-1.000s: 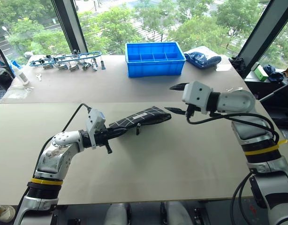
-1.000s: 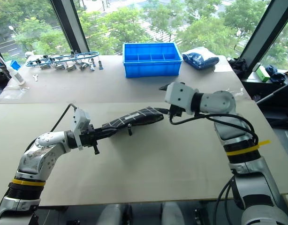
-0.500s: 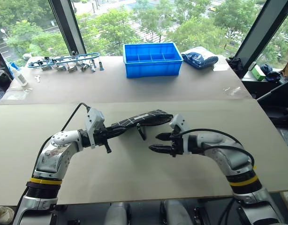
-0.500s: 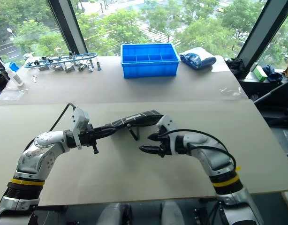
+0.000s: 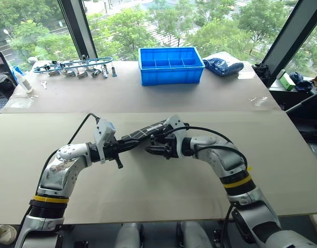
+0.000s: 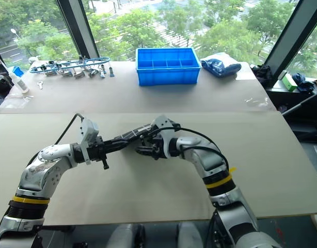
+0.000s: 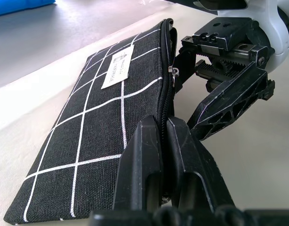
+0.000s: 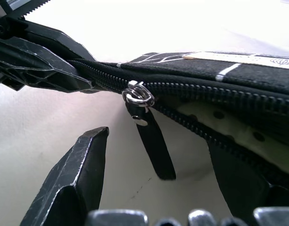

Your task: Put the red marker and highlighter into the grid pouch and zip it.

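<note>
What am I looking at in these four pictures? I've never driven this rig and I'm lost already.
It is a two-armed robot at a table. Two pictures look down from its head; the other two come from cameras on its wrists. The left gripper is shut on one end of the grid pouch, holding it up off the table. The right gripper is open, its fingers either side of the zipper pull strap; the zip is partly open. A blue bin sits further back.
</note>
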